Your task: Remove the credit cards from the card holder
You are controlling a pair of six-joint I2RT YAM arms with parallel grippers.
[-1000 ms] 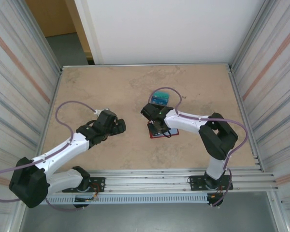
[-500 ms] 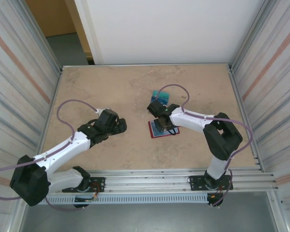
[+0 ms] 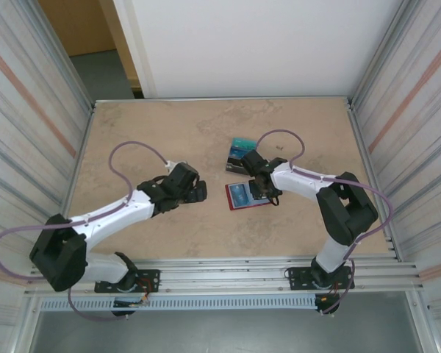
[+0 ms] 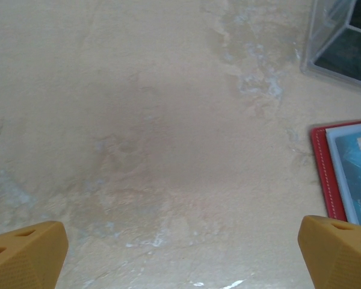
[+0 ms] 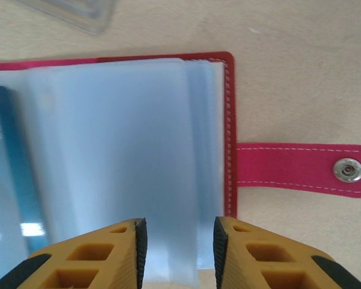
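The red card holder [image 3: 244,206] lies open on the table; its pale blue-grey pockets [image 5: 108,132] are spread and its snap tab [image 5: 301,171] points right. A teal credit card [image 5: 6,174] sits in its left side, also seen as the teal card [image 4: 356,168] beside the holder's red edge [image 4: 320,174]. My right gripper [image 5: 179,241] hovers low over the right-hand pockets, partly open, with loose pocket leaves between its fingers and nothing clamped; from above the right gripper [image 3: 263,191] covers the holder's right half. My left gripper [image 3: 200,193] stands wide open over bare table left of the holder.
Beyond the holder lie loose teal and dark cards [image 3: 239,152] with a clear plastic piece [image 4: 334,36], whose corner, the clear plastic piece [image 5: 72,15], lies near the holder's far edge. Striped, metal-framed panels bound the table on the left and right.
My right gripper has shifted right across the holder, uncovering its left side with the teal card. My left arm has swung right, closer to the holder, still wide open.
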